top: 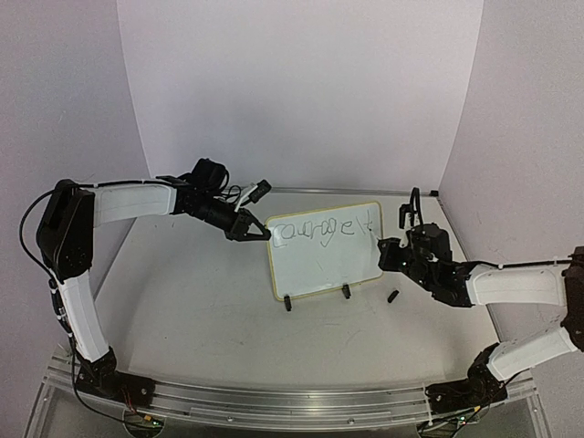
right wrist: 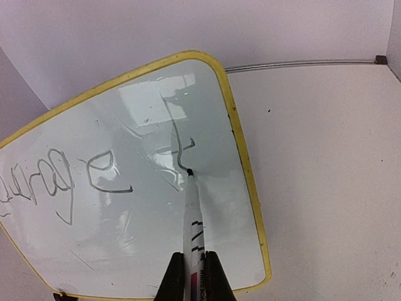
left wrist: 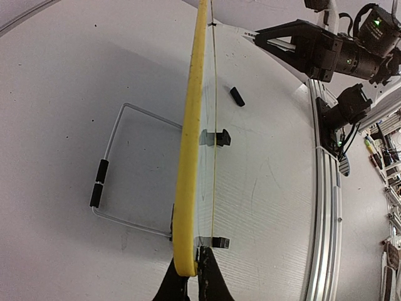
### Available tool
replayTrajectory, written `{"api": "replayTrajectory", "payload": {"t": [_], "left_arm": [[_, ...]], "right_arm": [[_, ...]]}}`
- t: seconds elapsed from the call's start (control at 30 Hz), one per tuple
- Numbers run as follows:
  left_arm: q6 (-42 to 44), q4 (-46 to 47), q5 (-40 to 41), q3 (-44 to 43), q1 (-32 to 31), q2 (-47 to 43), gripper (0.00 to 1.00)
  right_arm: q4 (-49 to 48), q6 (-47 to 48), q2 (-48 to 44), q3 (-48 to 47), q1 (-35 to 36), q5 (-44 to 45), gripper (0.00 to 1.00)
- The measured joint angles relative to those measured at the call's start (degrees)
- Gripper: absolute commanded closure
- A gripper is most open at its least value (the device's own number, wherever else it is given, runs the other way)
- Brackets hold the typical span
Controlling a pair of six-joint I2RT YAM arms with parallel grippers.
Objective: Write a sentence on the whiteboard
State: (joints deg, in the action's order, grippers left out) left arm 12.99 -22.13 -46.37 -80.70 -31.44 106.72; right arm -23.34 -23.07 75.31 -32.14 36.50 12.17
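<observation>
The whiteboard (top: 321, 266) stands tilted on two black clip feet (top: 288, 303) in the middle of the table. The sentence (top: 315, 232) runs along its top, reading "courage t". My left gripper (top: 255, 228) is shut on the board's left edge; in the left wrist view its jaws (left wrist: 193, 279) pinch the yellow rim (left wrist: 191, 125). My right gripper (top: 391, 252) is shut on a white marker (right wrist: 193, 216). The marker's tip (right wrist: 189, 172) touches the board (right wrist: 125, 238) at the foot of the "t" (right wrist: 180, 145).
A black marker cap (top: 393, 297) lies on the table right of the board, also in the left wrist view (left wrist: 237, 96). A wire stand (left wrist: 119, 169) with black sleeves lies behind the board. White walls enclose the back and sides.
</observation>
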Motion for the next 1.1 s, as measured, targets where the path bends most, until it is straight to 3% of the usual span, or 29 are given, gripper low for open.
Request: {"api": "replayTrajectory", "payload": {"t": [0.43,1.1], "left_arm": [[0.59,0.04,-0.07,-0.18,-0.09,0.00,1.00],[0.57,0.02,-0.04,-0.18,-0.11,0.00,1.00]], "right_arm": [[1.35,0.22,-5.68,0.00,0.01,4.16,1.00],[0.56,2.26,-1.54,-1.22,0.01,5.05,1.00]]}}
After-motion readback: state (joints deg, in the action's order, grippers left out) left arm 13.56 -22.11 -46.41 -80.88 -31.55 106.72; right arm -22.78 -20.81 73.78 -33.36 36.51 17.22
